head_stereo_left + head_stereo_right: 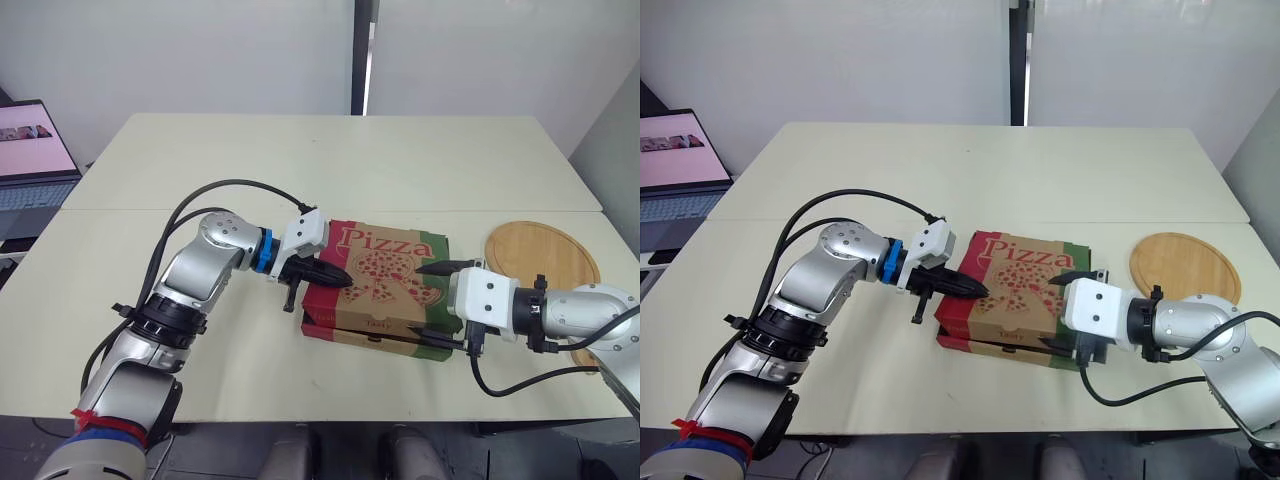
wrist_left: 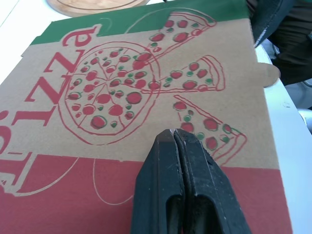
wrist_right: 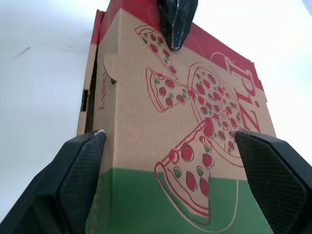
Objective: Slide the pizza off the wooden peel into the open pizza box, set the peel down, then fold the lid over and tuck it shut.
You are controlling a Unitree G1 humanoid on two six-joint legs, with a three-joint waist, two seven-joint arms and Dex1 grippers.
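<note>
The pizza box (image 1: 385, 278) lies shut near the counter's (image 1: 330, 160) front edge, its printed lid down, so what is inside is hidden. The wooden peel (image 1: 545, 250) lies flat on the counter just beside the box on the robot's right; its near edge is covered by the right arm. A laptop (image 1: 35, 155) at the far left is cut off by the picture's edge.

The left tool (image 1: 342, 279) has its fingers pressed together, holding nothing, with the tip just past the red band of the lid – whether it touches the card is hard to tell. The right tool (image 1: 420, 300) is spread wide, its fingers either side of the box's green end – contact cannot be made out.

The counter is pale cream, and a white wall (image 1: 200, 50) stands behind it.
</note>
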